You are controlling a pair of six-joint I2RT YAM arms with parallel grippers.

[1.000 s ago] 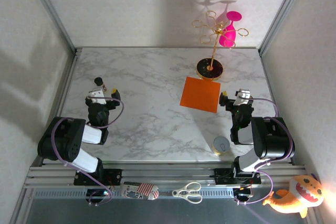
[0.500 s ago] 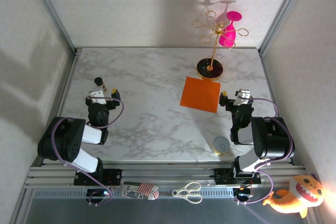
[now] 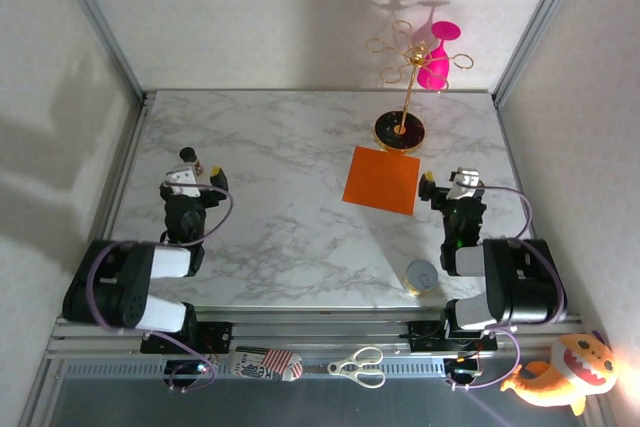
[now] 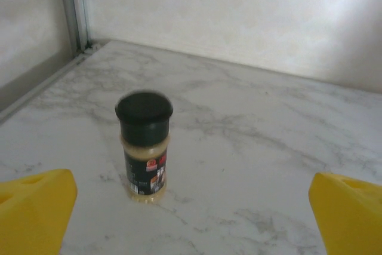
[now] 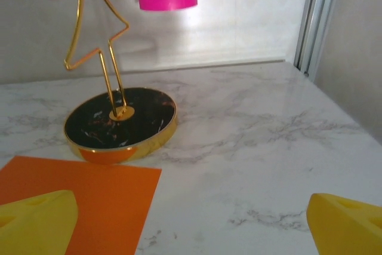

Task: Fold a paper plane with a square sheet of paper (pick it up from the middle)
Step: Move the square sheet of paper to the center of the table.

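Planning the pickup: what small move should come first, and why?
Probably swing the right gripper left, over the middle of the orange sheet. The sheet lies flat and untouched just beside its open jaws, while the left gripper sits far off by the spice jar.

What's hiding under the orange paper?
The orange paper lies flat on the marble table. Whatever is beneath it is covered, so I cannot tell.

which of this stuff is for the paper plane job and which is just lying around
For the job: square sheet of paper, flat and unfolded.
Lying about: spice jar, gold stand, pink glass, scissors, plush toy.
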